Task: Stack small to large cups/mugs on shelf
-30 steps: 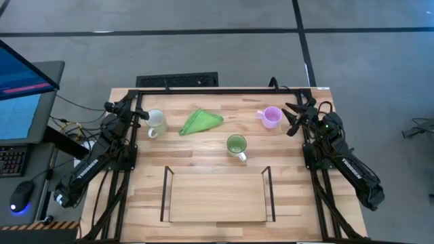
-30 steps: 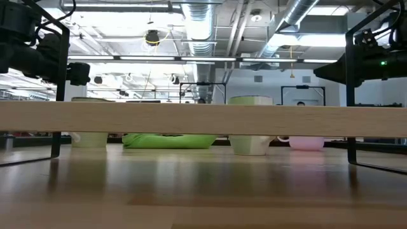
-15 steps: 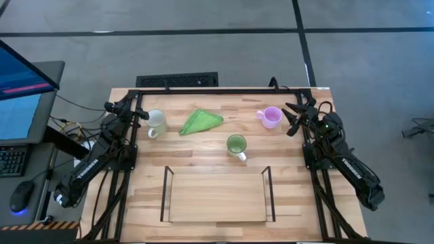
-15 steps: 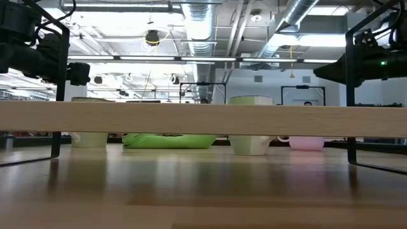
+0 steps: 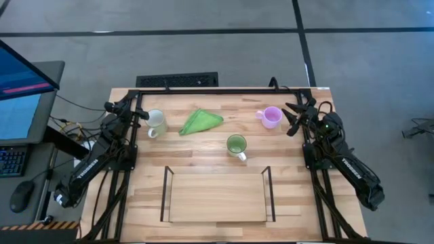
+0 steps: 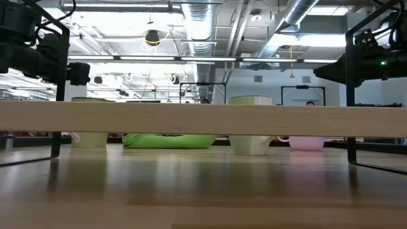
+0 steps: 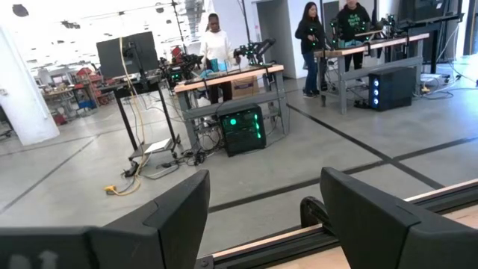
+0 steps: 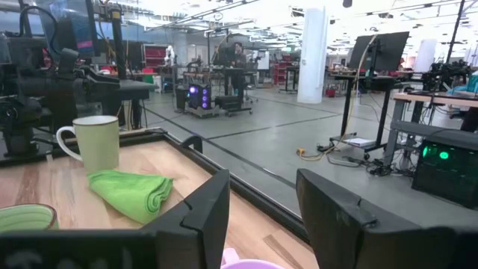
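Three mugs stand upright on their bases on the wooden table: a white mug (image 5: 156, 122) at the far left, a green mug (image 5: 237, 145) near the middle, and a light purple mug (image 5: 271, 116) at the far right. The shelf (image 5: 217, 196), with a wooden top and black side frames, stands at the near middle, and nothing is on it. My left gripper (image 5: 144, 114) is open, just left of the white mug. My right gripper (image 5: 290, 119) is open, just right of the purple mug, whose rim (image 8: 254, 264) shows between its fingers. Neither gripper holds anything.
A crumpled green cloth (image 5: 201, 121) lies between the white and green mugs. A black rail (image 5: 224, 90) runs along the table's far edge. Bare table lies between the mugs and the shelf. People stand in the room beyond (image 7: 215, 45).
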{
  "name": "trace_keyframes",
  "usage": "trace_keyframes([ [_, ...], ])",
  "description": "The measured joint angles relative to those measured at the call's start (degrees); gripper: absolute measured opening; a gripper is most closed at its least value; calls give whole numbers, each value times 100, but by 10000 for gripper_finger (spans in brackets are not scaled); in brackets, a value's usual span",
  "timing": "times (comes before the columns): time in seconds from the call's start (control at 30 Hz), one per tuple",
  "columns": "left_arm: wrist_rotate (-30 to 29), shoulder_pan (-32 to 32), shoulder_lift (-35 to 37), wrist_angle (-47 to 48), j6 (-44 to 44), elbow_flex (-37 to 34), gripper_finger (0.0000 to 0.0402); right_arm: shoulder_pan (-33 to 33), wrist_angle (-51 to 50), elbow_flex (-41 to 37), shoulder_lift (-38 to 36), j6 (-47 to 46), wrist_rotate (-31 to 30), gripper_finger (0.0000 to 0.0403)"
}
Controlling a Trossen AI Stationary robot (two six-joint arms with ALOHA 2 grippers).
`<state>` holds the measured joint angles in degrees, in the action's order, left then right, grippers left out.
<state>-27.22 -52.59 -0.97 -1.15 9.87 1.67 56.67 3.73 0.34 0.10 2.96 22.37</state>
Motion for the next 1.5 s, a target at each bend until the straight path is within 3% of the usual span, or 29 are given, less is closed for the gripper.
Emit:
trace_keyframes([
  [1.2,-197,-7,0,-56,288,-7,247,1,0,0,1,0,2,177],
  [1.5,-257,-7,0,-98,-439,-11,247,0,0,0,0,0,2,177],
])
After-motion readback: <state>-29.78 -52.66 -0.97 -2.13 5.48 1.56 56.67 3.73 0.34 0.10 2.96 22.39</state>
